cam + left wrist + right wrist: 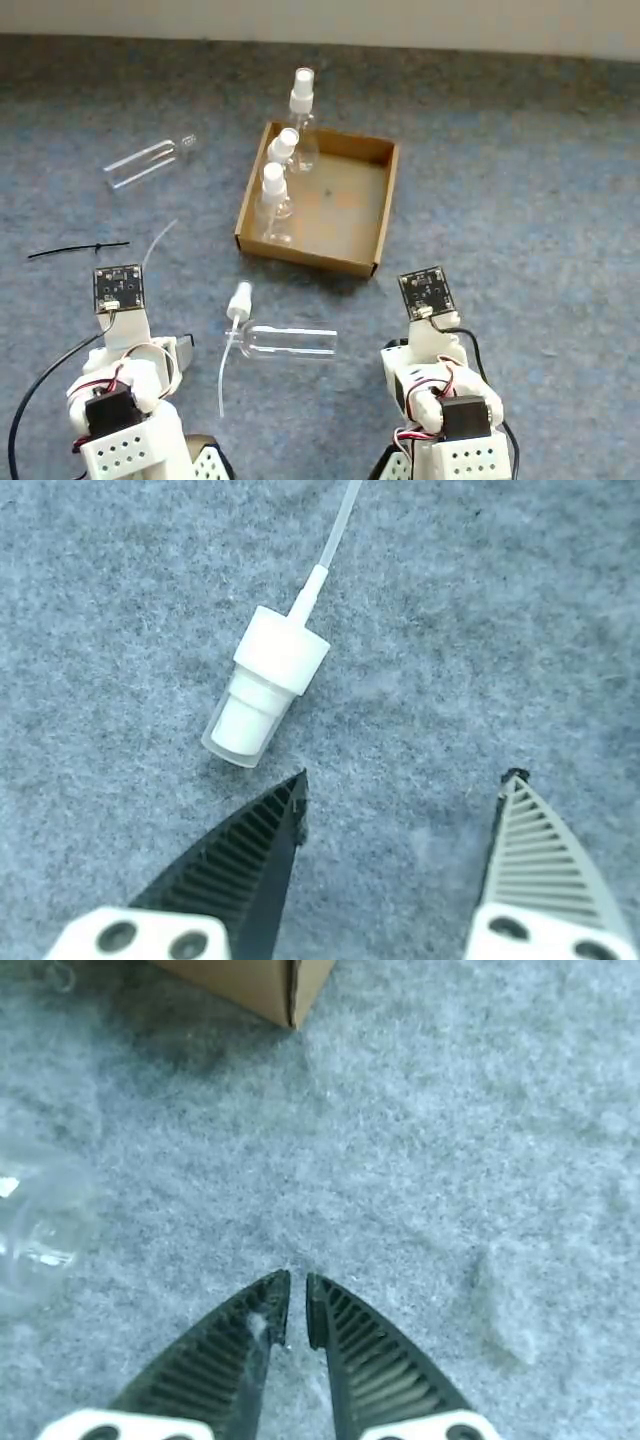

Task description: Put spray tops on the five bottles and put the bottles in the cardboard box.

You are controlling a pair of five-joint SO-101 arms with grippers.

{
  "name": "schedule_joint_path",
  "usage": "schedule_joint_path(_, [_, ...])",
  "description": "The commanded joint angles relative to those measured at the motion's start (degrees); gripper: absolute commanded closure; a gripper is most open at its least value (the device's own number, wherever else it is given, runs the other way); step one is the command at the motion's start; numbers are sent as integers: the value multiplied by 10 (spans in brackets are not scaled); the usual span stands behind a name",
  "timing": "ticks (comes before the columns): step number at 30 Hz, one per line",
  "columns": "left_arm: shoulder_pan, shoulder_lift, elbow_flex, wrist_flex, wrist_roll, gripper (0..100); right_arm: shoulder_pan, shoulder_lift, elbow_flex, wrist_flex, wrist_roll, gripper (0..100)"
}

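Gaping beside the light, rigid spray top (pixel 270 680), the left gripper (pixel 407 780) should pinch its collar, not the flimsy dip tube (pixel 338 528); the right gripper (pixel 298 1280) sits closed, empty.

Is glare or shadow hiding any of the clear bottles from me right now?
High view: even light, the lying bottle reads by bright streaks along its wall. Right wrist view: that bottle is a faint shape with small glints; the cardboard box throws a dark shadow on the carpet. Left wrist view: the spray top is evenly lit, soft shadow only.
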Motion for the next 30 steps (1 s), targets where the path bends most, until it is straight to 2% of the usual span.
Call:
schedule_joint_path(1, [-5, -1, 12, 4, -3, 726, 4, -7, 92, 3, 5, 995])
schedule_joint_path(26, [-5, -1, 12, 4, -3, 726, 2, -7, 92, 3, 4, 995])
schedule_joint_path(30, [-5, -1, 12, 4, -3, 726, 8, -8, 92, -59, 6, 995])
